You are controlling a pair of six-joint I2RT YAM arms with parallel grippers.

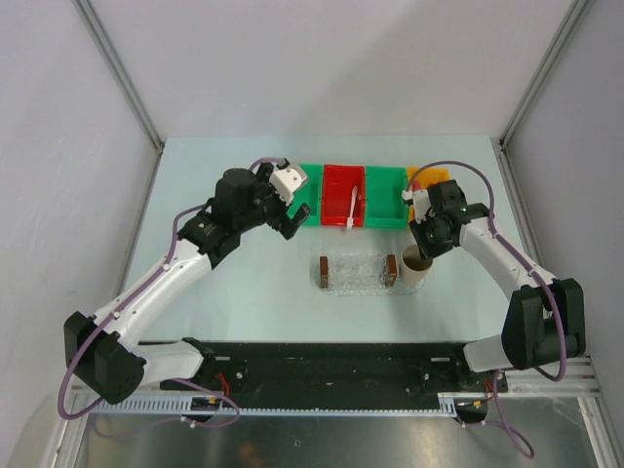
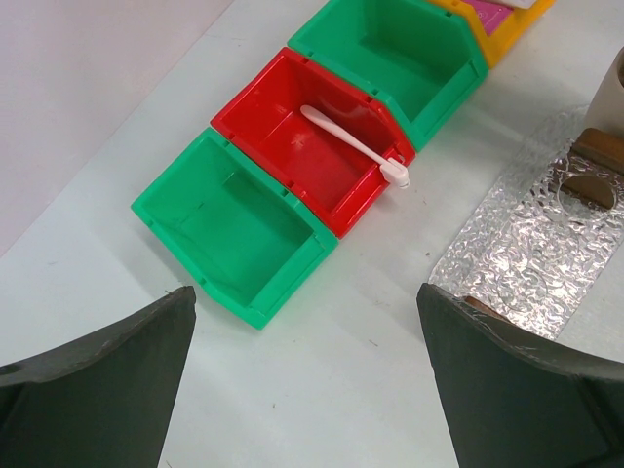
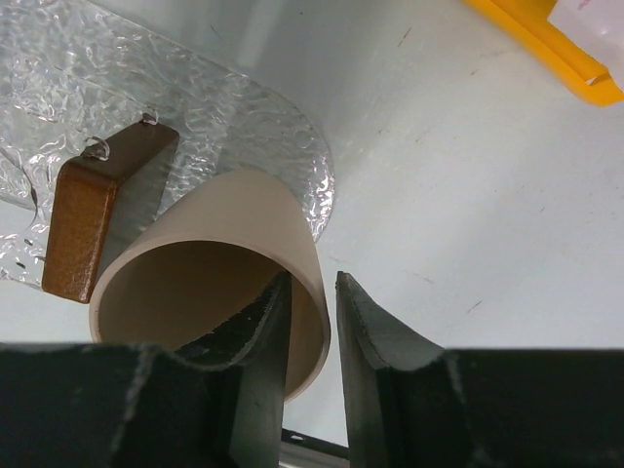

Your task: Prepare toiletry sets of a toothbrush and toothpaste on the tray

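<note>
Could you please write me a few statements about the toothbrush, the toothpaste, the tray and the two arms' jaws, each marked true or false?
1. The toothbrush lies in the red bin, its head over the rim. True.
2. The tray holds a toothbrush. False: nothing shows on it.
3. The left jaws are shut. False: they stand wide open, holding nothing, above the table by the green bin.
4. The right jaws straddle the rim of the beige cup, one inside and one outside. True.
5. The toothpaste lies in a green bin. False: it lies in the yellow bin.
</note>
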